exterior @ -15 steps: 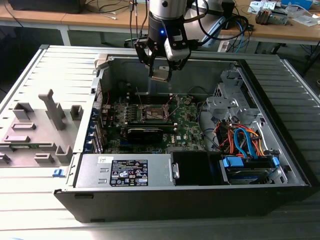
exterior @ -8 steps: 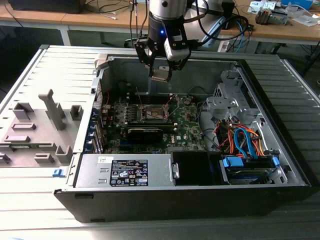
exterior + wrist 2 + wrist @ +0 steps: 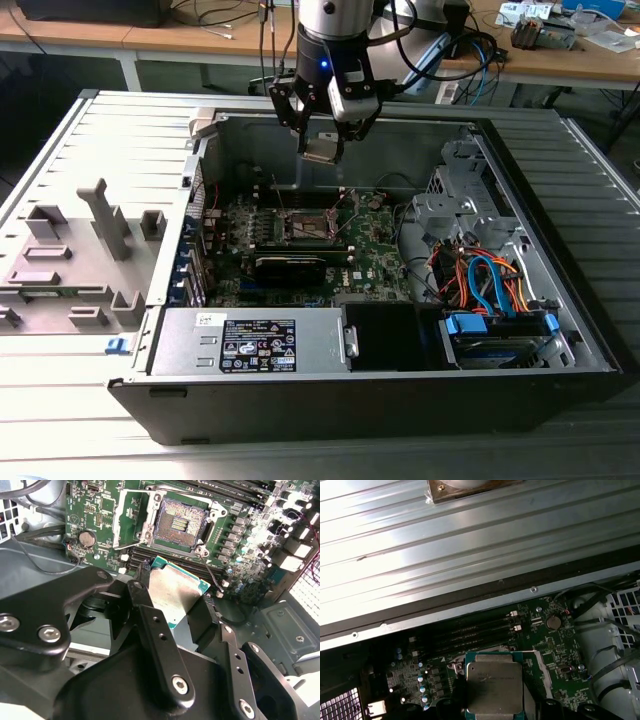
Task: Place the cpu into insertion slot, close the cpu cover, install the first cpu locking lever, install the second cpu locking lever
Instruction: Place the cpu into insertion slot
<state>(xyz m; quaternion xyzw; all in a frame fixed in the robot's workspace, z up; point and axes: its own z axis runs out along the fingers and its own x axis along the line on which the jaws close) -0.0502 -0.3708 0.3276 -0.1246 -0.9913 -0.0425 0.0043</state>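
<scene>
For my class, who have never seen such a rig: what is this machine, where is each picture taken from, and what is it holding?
It is a robot arm ending in a gripper, a fingered clamp. The exterior view comes from a camera off the arm; both wrist views come from cameras riding on it. Below lies an open computer case showing its green motherboard. The gripper holds the cpu, a flat silver chip, in the air; the insertion slot lies uncovered.
</scene>
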